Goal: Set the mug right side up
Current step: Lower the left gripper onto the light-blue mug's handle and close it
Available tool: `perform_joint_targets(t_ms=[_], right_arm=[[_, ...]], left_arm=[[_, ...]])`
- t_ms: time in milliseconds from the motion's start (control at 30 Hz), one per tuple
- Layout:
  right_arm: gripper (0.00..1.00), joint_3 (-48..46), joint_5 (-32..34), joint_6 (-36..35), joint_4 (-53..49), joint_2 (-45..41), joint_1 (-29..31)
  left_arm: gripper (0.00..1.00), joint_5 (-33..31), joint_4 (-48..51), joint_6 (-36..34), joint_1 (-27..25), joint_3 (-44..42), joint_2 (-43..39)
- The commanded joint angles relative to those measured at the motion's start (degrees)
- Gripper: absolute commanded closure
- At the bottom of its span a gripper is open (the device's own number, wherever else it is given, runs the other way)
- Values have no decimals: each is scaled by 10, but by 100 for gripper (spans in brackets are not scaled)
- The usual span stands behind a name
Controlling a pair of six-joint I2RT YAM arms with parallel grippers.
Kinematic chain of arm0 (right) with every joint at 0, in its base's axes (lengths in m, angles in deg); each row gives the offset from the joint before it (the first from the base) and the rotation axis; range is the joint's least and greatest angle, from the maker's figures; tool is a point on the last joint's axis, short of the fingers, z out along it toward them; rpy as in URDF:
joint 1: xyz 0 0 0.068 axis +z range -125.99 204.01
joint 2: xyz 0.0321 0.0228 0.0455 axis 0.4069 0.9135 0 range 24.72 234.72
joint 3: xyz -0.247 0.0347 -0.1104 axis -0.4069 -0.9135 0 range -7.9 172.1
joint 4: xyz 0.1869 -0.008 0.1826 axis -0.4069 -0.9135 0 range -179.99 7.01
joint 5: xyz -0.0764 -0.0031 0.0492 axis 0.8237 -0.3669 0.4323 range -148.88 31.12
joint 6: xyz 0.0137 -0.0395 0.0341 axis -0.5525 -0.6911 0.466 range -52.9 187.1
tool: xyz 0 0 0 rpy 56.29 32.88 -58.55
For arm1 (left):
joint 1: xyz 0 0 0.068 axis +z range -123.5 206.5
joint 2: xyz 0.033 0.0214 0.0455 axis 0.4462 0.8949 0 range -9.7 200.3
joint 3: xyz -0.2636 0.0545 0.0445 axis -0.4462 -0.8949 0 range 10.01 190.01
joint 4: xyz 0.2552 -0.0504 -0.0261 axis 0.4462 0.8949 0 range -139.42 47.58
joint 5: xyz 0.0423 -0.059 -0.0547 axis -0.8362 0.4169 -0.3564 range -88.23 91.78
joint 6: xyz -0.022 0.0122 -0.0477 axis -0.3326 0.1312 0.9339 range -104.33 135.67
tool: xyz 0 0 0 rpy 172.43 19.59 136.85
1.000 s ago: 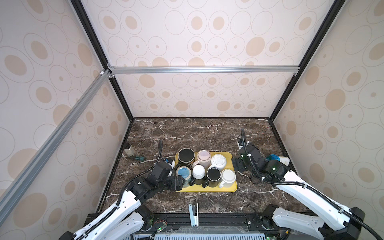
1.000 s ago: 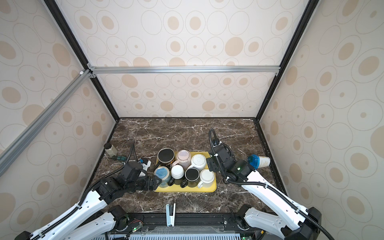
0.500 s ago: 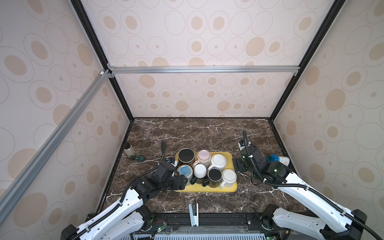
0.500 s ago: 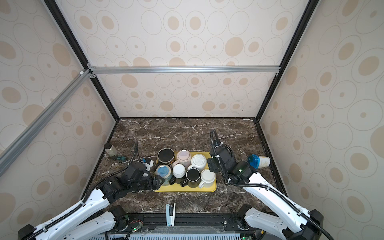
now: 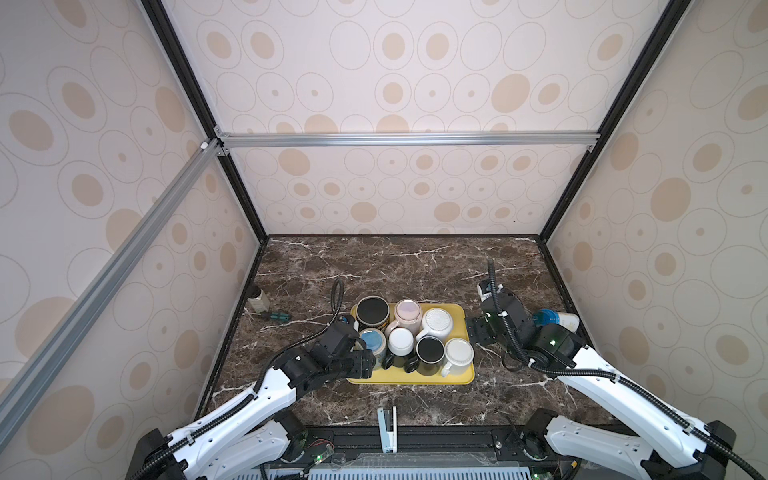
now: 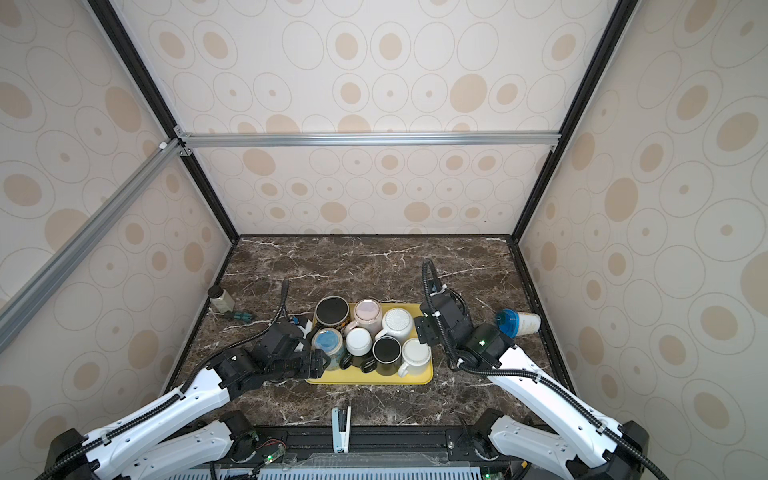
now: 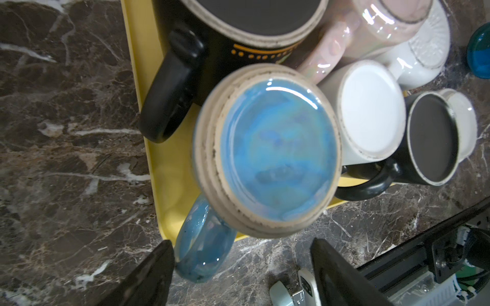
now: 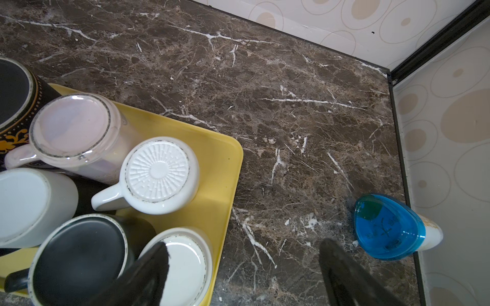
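Observation:
Several mugs stand upside down on a yellow tray (image 5: 415, 380) (image 6: 374, 379). The blue mug (image 5: 372, 340) (image 6: 327, 343) (image 7: 273, 164) is at the tray's front left corner, base up. Its handle (image 7: 201, 243) sticks out over the tray's edge. My left gripper (image 5: 363, 365) (image 6: 313, 361) (image 7: 241, 247) is open at that corner. The handle lies between the jaws, close against one finger (image 7: 159, 265) and far from the other. My right gripper (image 5: 478, 330) (image 6: 424, 330) (image 8: 245, 247) hangs open over the tray's right edge, one finger above a white mug (image 8: 185, 262), and holds nothing.
On the tray also stand a large black mug (image 5: 372, 309), a pink one (image 5: 408, 311), a ribbed white one (image 5: 437, 322) and others, packed tight. A blue-capped bottle (image 5: 555, 320) (image 8: 389, 227) lies by the right wall. A small jar (image 5: 257, 299) and a screwdriver (image 5: 276, 316) sit at the left.
My left gripper has shifted slightly to the right at the tray's front left corner beside the blue mug, and its jaws have narrowed a little. The right gripper has barely shifted.

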Motion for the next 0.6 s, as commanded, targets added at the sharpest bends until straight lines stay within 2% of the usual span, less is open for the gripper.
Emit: perform_joint_targets(t_ms=[0,300,567], right_arm=[[10,7,2,3,0,5,6],[11,7,-8,6,13,23,9],[14,-4,-14,16,30,18,10]], left_arm=[[27,-14,3,1,-16,23,0],[44,-49,23,25,-64,21,7],[40,-82,23,36,-85,24,43]])
